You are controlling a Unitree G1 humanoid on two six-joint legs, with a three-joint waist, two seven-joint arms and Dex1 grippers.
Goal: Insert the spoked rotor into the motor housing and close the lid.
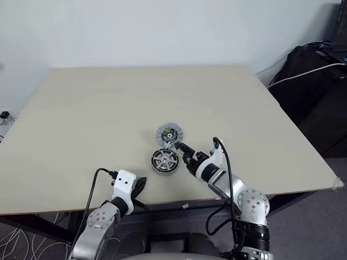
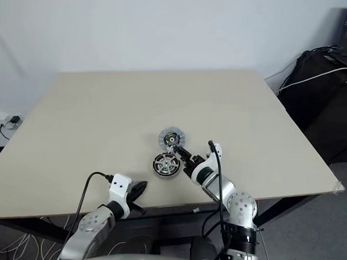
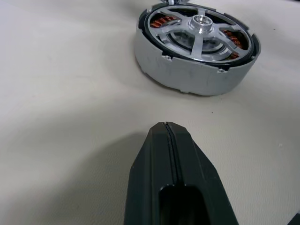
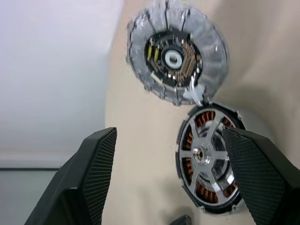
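I'm seeing the rotor sitting inside the motor housing at mid-frame on the bench, spokes over the copper windings, so insertion looks done. The lid is lying just above it, inner face up, touching its edge, not yet on. My right pincer is standing spread and empty beside them; the left pincer is resting pressed together, lower left.

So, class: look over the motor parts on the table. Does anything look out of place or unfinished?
The lid is not on the motor housing. It lies flat on the table beside the housing, black middle facing up. The spoked rotor already sits inside, copper windings showing between its spokes. The right pincer is open and holds nothing.
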